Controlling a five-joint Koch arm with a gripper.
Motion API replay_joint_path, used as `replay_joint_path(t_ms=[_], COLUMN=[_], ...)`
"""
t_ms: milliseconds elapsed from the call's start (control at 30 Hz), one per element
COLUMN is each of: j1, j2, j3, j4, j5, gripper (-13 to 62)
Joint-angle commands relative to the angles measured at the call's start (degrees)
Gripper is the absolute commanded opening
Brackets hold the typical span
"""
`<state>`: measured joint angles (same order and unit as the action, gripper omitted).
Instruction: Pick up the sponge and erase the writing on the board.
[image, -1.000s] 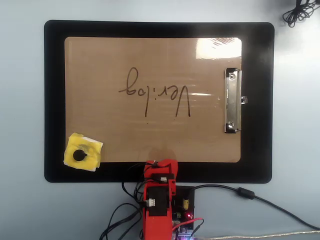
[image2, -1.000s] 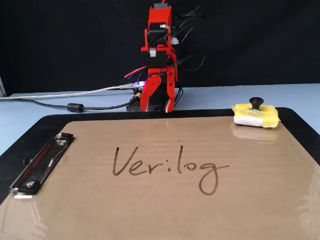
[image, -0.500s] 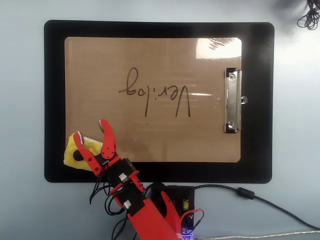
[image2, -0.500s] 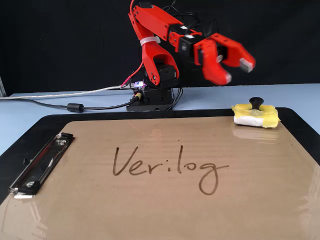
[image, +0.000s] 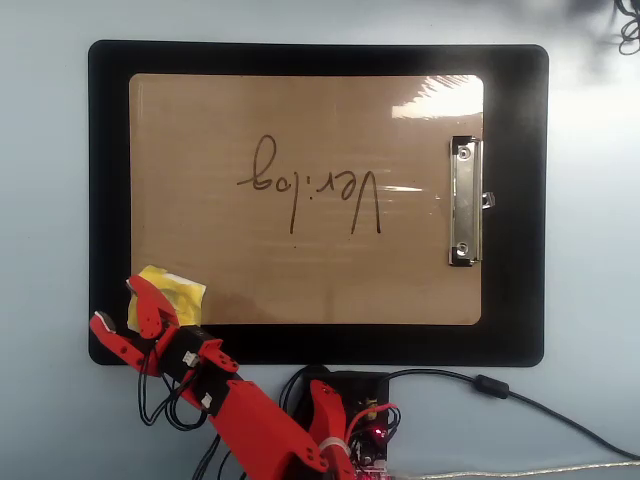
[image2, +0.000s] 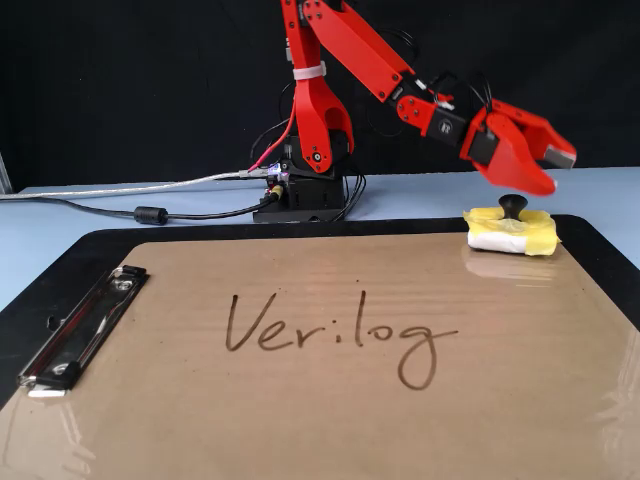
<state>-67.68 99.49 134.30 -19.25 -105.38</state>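
The yellow sponge (image2: 510, 234) lies on the board's corner, at the right in the fixed view, its black knob (image2: 512, 205) upright. Seen from overhead, only the sponge's right part (image: 178, 291) shows beneath the red jaws. My gripper (image2: 555, 170) hovers just above the sponge, open, with nothing between its fingers; its overhead position (image: 115, 303) straddles the sponge's left side and the mat. The brown board (image: 300, 270) (image2: 200, 290) carries the dark writing (image: 310, 190) (image2: 340, 335) across its middle.
A black mat (image: 515, 340) (image2: 60, 270) frames the board. The silver clip (image: 463, 200) (image2: 85, 325) sits on the board's end away from the sponge. The arm's base (image2: 310, 195) and cables (image2: 150, 213) lie behind the mat.
The arm unfolded from its base and swung toward the sponge. Over the last half second the open gripper moved from over the board to just above the sponge. The sponge has not moved.
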Motion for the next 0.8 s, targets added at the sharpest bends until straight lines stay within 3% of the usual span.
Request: replay_joint_path(t_ms=[0, 167, 367, 767], j1=[-0.4, -0.3, -0.3, 0.0], j2=[1.0, 1.0, 0.6, -5.4], j3=[-0.3, 5.8, 10.7, 10.4], j4=[-3.7, -4.8, -10.4, -10.7], j5=[-3.2, -2.5, 14.2, 20.7], gripper=[32.6, 32.3, 32.2, 32.2])
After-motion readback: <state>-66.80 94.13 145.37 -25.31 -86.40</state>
